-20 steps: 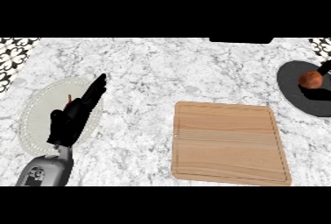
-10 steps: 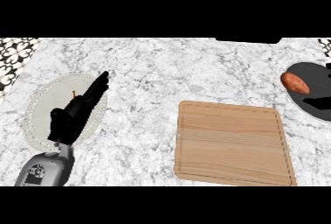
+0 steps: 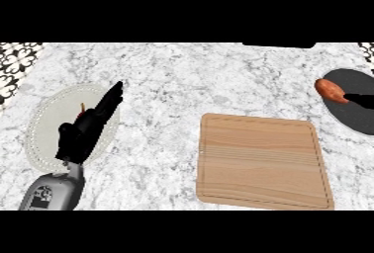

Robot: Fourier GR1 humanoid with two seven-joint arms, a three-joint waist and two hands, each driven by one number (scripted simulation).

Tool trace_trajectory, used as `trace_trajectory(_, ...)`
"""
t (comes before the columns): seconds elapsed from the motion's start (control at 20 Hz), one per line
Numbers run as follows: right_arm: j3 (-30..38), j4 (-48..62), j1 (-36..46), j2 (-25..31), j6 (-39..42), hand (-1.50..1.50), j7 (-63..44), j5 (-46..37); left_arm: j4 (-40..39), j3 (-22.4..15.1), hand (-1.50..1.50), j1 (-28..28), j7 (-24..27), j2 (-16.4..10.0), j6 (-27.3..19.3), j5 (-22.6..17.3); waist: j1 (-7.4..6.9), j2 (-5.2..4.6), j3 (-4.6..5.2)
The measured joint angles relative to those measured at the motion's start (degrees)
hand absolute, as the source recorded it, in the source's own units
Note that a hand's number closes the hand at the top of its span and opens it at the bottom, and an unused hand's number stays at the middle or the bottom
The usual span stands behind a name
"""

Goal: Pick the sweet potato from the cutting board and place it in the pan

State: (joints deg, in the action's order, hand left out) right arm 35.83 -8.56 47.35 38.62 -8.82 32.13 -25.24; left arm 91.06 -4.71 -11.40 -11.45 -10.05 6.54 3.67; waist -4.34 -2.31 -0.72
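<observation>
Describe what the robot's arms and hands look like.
The left forearm is a rounded grey casing with darker panel markings, ending in a black left hand. Only a black sliver of the right hand shows; no cables visible.

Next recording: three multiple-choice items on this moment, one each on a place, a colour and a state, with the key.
1. Where is the sweet potato? A) on the cutting board B) in the pan C) on the plate
2. What colour is the plate? A) white B) red C) blue
3. How is the left hand? A) curled round a spoon B) open, fingers straight C) pressing the cutting board
Key: 1 B, it lies on the pan's dark floor at the right edge; 2 A, its rim shows white beside the hand; 3 B, its fingers stretch straight over the plate, holding nothing.
</observation>
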Motion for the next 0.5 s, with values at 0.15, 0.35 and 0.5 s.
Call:
trace_trajectory(0.15, 2.93, 0.6, -1.1, 1.15, 5.14, -1.5, 2.09, 3.13, -0.25, 0.46, 0.0, -0.37, 0.26, -0.26, 0.01, -0.02, 0.36, -0.02, 0.01)
trace_trajectory(0.35, 5.01, 1.28, -4.04, 3.35, 13.05, -1.5, 5.18, 5.48, -0.36, 0.52, 0.0, -0.15, -0.03, 0.07, -0.41, 0.14, 0.85, 0.13, 0.03)
trace_trajectory(0.5, 5.95, 1.24, -7.17, 4.55, 18.49, -1.5, 9.04, 6.62, 0.04, 1.05, 0.0, 0.41, 0.02, -0.23, -0.22, -0.26, 1.11, 0.32, 0.03)
